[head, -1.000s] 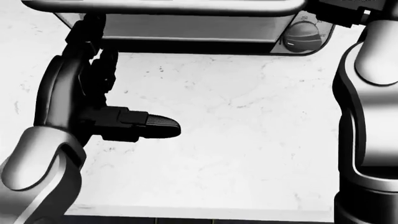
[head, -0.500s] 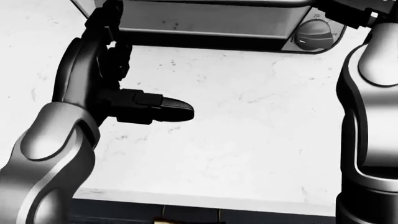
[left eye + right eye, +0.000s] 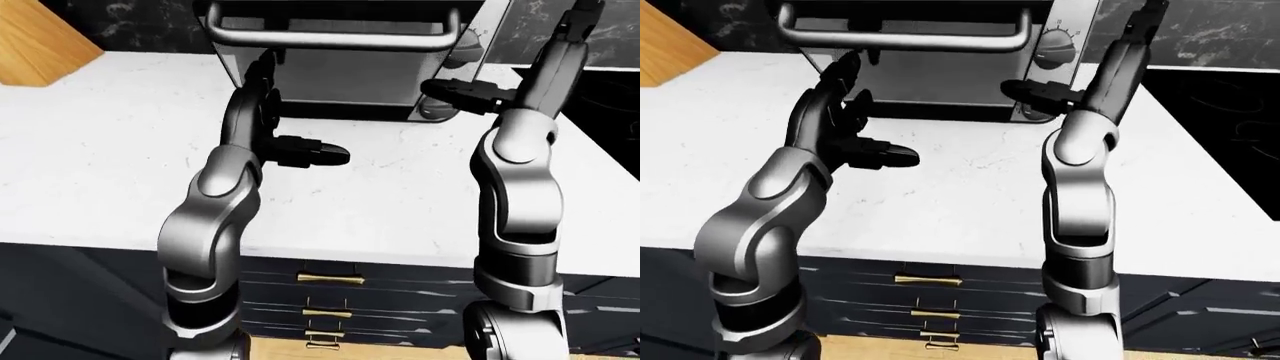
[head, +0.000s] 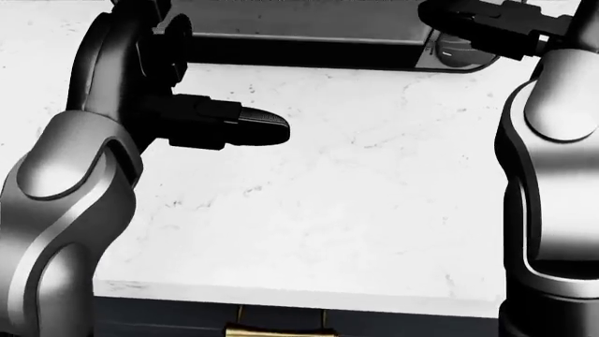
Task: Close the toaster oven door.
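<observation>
White marble counter (image 4: 374, 210) fills our head view, and over the last second that view has slid down, so the toaster oven (image 3: 340, 67) now sits at the very top edge. Our left hand (image 3: 845, 112) has risen toward its door (image 3: 930, 71), fingers spread, holding nothing. Our right hand (image 3: 465, 94) hovers empty and open beside the knobs. We judge the door still open.

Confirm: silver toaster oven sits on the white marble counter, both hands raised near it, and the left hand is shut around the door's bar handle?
Not quite. In the right-eye view the left hand is open, fingers spread below the bar handle, not gripping it. The rest holds: silver toaster oven on the white marble counter, right hand also raised near it.
</observation>
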Controlling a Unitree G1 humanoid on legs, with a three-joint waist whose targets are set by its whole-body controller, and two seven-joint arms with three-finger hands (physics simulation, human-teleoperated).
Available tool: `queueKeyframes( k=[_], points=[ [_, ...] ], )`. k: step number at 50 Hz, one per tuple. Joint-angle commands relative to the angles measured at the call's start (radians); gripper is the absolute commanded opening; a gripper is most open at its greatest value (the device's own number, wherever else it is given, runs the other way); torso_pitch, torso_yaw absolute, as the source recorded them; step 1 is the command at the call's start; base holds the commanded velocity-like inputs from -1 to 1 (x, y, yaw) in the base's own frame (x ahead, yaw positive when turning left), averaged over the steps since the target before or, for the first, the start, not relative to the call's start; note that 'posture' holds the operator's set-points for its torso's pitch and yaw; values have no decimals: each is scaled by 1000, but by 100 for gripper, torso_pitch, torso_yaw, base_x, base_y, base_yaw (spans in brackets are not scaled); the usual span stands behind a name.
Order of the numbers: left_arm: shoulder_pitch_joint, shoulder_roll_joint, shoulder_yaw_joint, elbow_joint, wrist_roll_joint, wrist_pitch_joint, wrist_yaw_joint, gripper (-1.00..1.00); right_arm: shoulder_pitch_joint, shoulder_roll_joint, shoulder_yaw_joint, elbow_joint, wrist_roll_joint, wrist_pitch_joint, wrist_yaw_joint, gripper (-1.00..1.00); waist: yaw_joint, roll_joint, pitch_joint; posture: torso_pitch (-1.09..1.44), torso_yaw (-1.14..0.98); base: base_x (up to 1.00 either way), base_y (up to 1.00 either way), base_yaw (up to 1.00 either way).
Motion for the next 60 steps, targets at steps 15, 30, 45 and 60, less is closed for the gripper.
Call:
queueKeyframes(
  k=[15, 30, 45, 60],
  points=[
    [-84, 15, -10, 18, -2, -101, -32, 100, -34, -10, -3, -21, -11, -26, 2, 100, -4, 1, -36, 0, 0, 0, 0, 0],
    [-153, 21, -5, 94, 14, -105, -74, 100, -24, -17, -14, -2, -3, -23, -16, 100, -4, 0, -37, 0, 0, 0, 0, 0],
    [-189, 21, -8, 154, 26, -124, -98, 100, -11, -19, -18, -10, 14, -8, -27, 100, -4, -1, -34, 0, 0, 0, 0, 0],
    [-291, 35, 6, 327, 25, -208, -101, 100, -11, -22, -19, -17, 19, 5, -33, 100, -3, -5, -33, 0, 0, 0, 0, 0]
  ],
)
